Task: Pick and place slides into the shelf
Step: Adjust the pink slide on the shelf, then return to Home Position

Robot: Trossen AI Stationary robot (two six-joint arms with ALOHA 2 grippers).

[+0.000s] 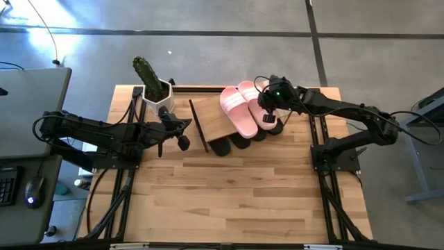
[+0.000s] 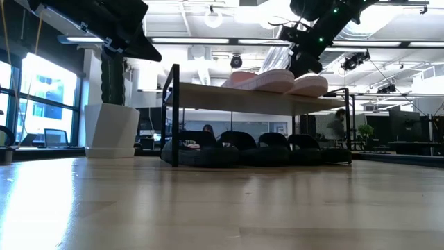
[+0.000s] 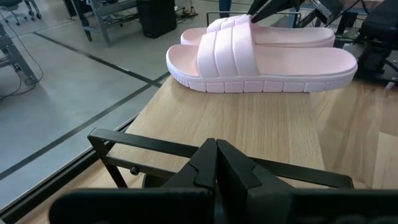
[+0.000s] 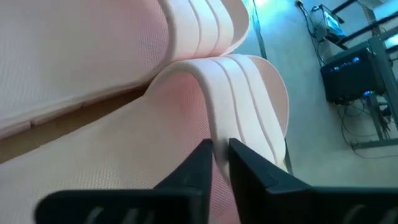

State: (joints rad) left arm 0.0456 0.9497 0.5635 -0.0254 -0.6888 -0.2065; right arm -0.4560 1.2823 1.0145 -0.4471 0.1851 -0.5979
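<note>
The shelf (image 1: 211, 123) stands on the far middle of the table, its wood plank top on a thin black frame. A pair of pale pink slides (image 1: 239, 104) lies on the plank, soles down. Black slides (image 2: 236, 149) sit in a row on the table under the plank. My right gripper (image 4: 217, 152) is over the right-hand pink slide, shut on its strap. My left gripper (image 1: 182, 137) hovers shut at the shelf's left end, facing the plank (image 3: 249, 124) and the pink slides (image 3: 261, 62); whether it touches the frame does not show. My right gripper pinches the right-hand pink slide by the edge of its wide strap (image 4: 219, 127), one finger on each side of the band. The fingers come from above, slanting in from the table's right. The slide's sole rests on the shelf's plank (image 2: 236, 97).
A white pot with a green cactus (image 1: 154, 87) stands on the table's far left, just behind my left arm. The near half of the tabletop (image 1: 236, 201) is bare wood. Black frame rails run along both table sides. A person shows far off in the room (image 2: 338, 125).
</note>
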